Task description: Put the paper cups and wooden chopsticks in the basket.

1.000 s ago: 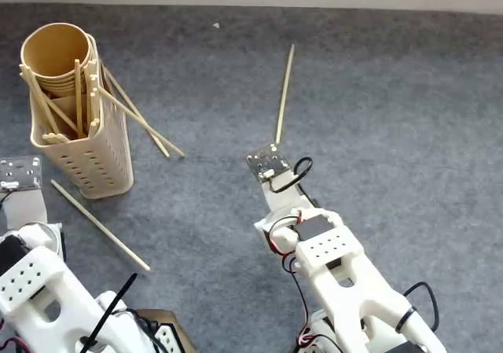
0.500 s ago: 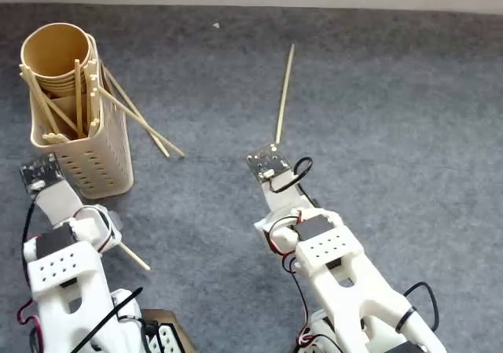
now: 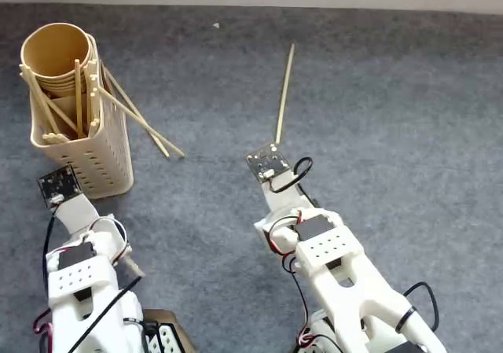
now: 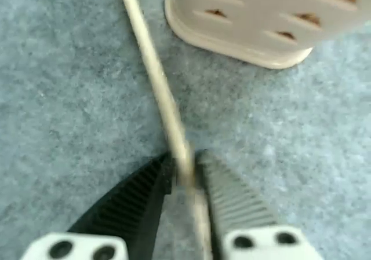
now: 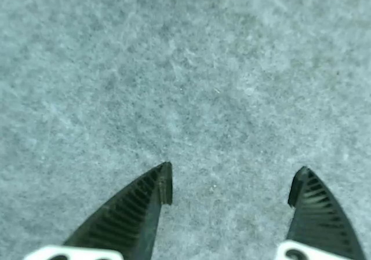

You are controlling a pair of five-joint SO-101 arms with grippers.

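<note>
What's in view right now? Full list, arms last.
basket: 1, cream, far left on the carpet
paper cups: one stack, tan, inside the basket; count unclear
basket chopsticks: several, pale wood, standing in the basket
leaning chopsticks: 2, pale wood, slanting from the basket down to the carpet
loose chopstick: 1, pale wood, flat, ahead of the right arm
other chopstick: 1, pale wood, near the basket's base
carpet: grey
left gripper: black fingers, closing on other chopstick
right gripper: black fingers, open over carpet
</note>
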